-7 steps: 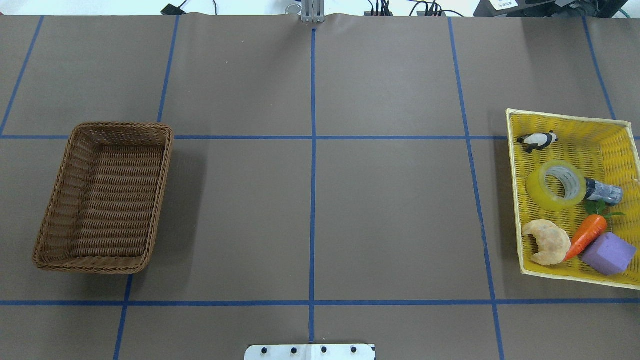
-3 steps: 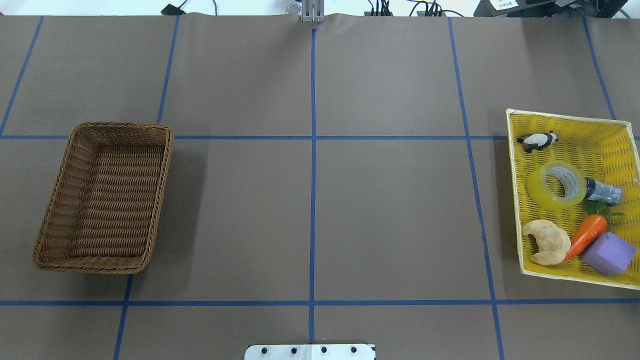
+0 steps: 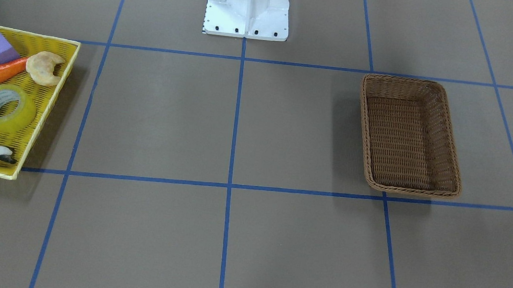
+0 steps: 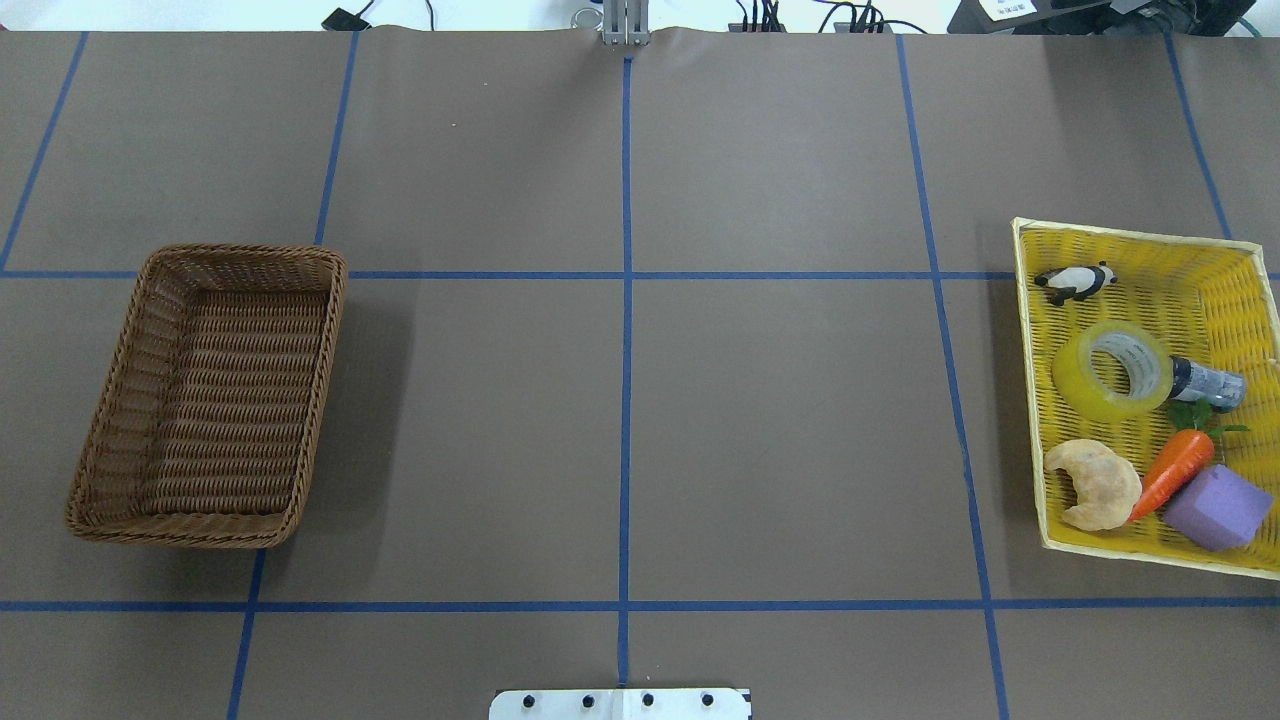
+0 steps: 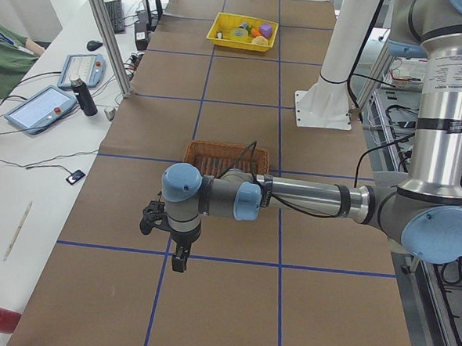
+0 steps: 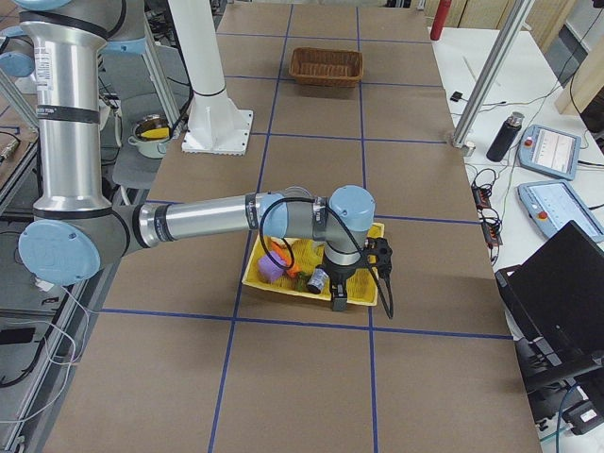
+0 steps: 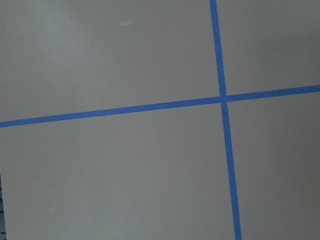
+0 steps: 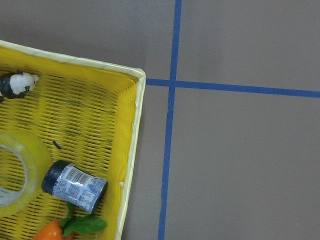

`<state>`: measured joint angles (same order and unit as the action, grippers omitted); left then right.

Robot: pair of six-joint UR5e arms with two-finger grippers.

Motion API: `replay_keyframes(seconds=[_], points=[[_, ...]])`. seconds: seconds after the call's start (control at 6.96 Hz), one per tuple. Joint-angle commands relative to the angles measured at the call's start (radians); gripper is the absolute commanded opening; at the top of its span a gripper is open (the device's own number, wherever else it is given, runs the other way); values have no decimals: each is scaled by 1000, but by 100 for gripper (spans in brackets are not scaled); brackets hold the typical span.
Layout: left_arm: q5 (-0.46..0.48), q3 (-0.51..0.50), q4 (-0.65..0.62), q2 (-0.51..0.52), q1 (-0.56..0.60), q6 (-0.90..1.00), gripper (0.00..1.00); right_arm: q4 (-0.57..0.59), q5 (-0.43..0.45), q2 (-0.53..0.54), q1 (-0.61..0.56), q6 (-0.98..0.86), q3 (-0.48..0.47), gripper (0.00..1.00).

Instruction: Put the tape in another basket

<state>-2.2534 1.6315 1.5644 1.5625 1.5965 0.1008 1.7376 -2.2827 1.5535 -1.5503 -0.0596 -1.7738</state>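
The tape [image 4: 1112, 368] sits in the yellow tray [image 4: 1032, 300], jammed right against a little bottle [image 4: 1208, 383], so a sloppy grab could drag that bottle along. The right hand [image 6: 339, 304] hangs over the tray, and I can't tell whether it's released or clenched, same for the left hand [image 5: 179, 258].

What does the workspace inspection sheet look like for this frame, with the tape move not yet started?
Surface: brown paper-covered table with a blue tape grid; nothing spilled.
Job's things: wide roll of yellow translucent tape lies in the yellow plastic mesh tray; dark brown woven wicker basket holds nothing.
Clutter: panda figurine, small labelled bottle, toy carrot, croissant and purple block, all in the tray.
Grippers: left gripper hangs over bare table; right gripper hangs over the tray's edge; open or shut cannot be told.
Cables: black cable at left wrist; black cable at right wrist.
Surroundings: white pedestal; teach pendant and laptop on side benches.
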Motion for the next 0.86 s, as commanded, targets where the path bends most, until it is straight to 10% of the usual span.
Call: replay_keyframes(seconds=[0.0,0.72], points=[[-8,14,5,-9,-1,2,98,-18,-3,-45,50,4,-3,100],[-8,31,3,1,-1,-1,98,-317,-95,-1,226,-6,23,100]])
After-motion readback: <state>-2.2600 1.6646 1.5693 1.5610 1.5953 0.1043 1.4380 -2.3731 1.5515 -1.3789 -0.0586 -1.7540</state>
